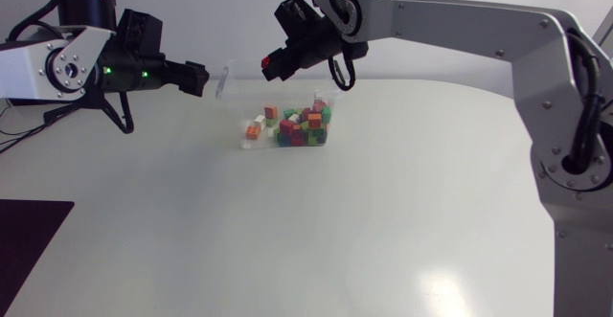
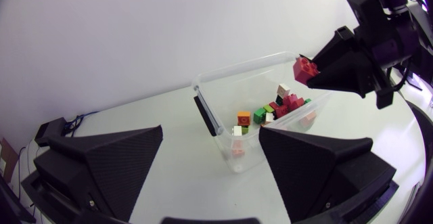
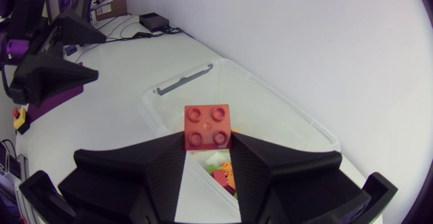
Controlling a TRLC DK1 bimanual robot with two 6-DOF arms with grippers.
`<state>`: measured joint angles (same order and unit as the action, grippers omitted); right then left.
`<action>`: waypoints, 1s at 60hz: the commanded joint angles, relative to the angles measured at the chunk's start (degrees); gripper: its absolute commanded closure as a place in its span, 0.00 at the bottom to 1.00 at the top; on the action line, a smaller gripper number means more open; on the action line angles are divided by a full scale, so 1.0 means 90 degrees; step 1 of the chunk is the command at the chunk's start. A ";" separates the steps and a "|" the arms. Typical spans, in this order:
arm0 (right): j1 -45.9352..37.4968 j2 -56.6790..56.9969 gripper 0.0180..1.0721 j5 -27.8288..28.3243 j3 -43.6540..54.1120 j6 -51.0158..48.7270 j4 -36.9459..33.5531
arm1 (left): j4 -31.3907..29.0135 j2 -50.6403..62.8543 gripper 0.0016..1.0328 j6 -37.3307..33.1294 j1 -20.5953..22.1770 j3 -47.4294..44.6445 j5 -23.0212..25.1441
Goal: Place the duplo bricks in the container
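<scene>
**One red brick held over the container**

One clear container stands on the white tabletop. Its floor is heaped with bricks in red, green, orange, white and yellow, too jumbled to count. Just beside its left rim hovers the left pincer, arm level, fingers wide apart and holding nothing. Over the far rim the right arm bends down, its pincer clamped on a single red brick, four studs showing.

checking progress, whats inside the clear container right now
A heap of red, green, orange and white bricks lies in the container. Lower ones are hidden under the top ones. The red brick in the right gripper is not inside.
</scene>
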<state>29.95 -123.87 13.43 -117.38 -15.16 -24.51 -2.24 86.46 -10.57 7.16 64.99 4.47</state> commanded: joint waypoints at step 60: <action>-0.0897 0.2797 0.04 -0.1248 0.3218 0.0131 0.1405 | 0.0268 -0.3092 0.04 -0.0183 -0.0034 -0.2280 -0.0506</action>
<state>22.98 -104.09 3.53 -94.59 -14.55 -12.82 0.27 62.08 -11.44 7.16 46.98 0.56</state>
